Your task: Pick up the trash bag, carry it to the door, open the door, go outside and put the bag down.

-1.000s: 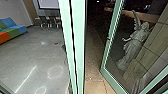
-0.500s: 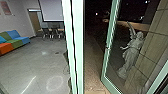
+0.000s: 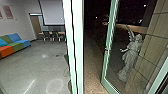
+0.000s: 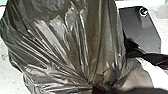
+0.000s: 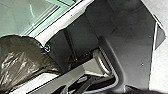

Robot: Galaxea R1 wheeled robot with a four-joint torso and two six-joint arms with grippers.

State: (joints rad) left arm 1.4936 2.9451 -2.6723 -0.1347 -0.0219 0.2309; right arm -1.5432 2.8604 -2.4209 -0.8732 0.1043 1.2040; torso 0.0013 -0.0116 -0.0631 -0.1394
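In the left wrist view the dark, shiny trash bag (image 4: 62, 42) hangs full, its creases drawn together into a bunched neck. My left gripper (image 4: 103, 88) is shut on that neck. The same bag (image 5: 22, 61) shows beside the robot's body in the right wrist view, near a pale green frame. The head view has the glass door (image 3: 105, 60) with its green frame standing open at an angle, and dark outdoor ground beside it. How my right gripper stands cannot be made out.
A thick green-white post (image 3: 76, 47) stands between the room and the opening. Behind the door glass are a winged statue (image 3: 131, 53) and a tiled wall (image 3: 152, 37). Inside are a colourful sofa (image 3: 15, 45), chairs (image 3: 53, 36) and a screen (image 3: 52, 12).
The head camera's view has swung upward, bringing in more of the screen, the room's wall and the night sky. The door stands open throughout.
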